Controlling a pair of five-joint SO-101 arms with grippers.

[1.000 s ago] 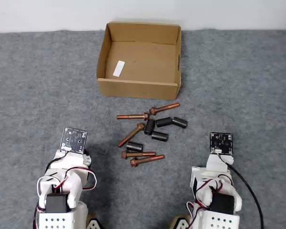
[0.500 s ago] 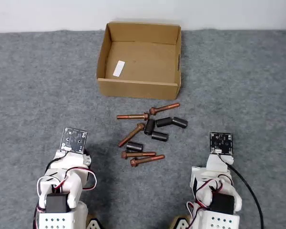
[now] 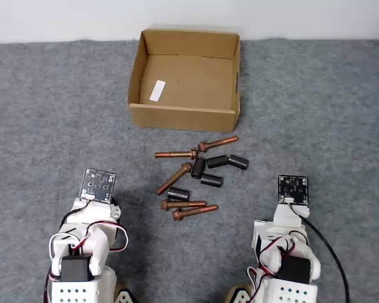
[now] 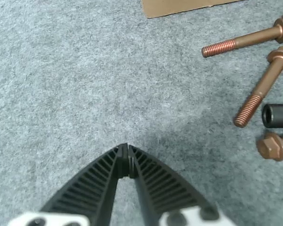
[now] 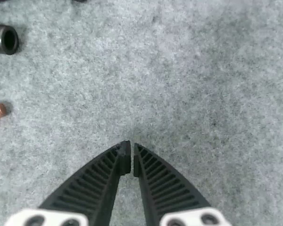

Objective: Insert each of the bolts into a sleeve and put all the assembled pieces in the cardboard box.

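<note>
**Parts loose, box not yet loaded**

At centre of high view: five copper bolts point(image 3: 175, 153) and five dark sleeves point(image 3: 217, 161), jumbled together on grey carpet point(image 3: 316, 113), all separate pieces. Just above the pile, upper centre: cardboard box point(image 3: 185, 118), open-topped, holding one white slip point(image 3: 158, 91). Left gripper point(image 4: 128, 159) at lower left, claw tips pressed together on nothing. Right gripper point(image 5: 132, 157) at lower right, tips likewise together over bare carpet.
</note>
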